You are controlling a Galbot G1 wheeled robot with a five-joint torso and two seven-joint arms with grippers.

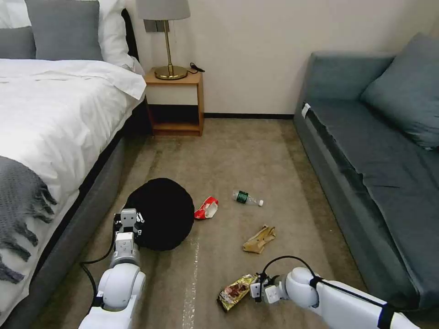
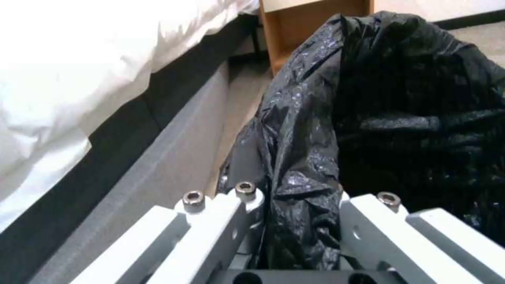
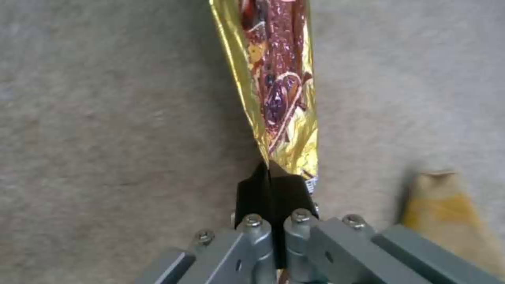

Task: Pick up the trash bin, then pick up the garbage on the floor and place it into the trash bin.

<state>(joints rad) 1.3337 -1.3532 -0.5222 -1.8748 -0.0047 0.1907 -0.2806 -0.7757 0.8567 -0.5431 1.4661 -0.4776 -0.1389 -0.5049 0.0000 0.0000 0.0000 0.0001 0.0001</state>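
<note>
No text, brand, number or sign can be read anywhere. The gold-brown snack wrapper [image 3: 279,90], pinched at its end between the right gripper [image 3: 271,185]'s closed fingers, carries red and purple printing and a small white patch just beside the pads, but no letters can be made out. The small clear bottle [image 1: 247,198], lying on the carpet well ahead of that gripper, has a green label too small to read.
</note>
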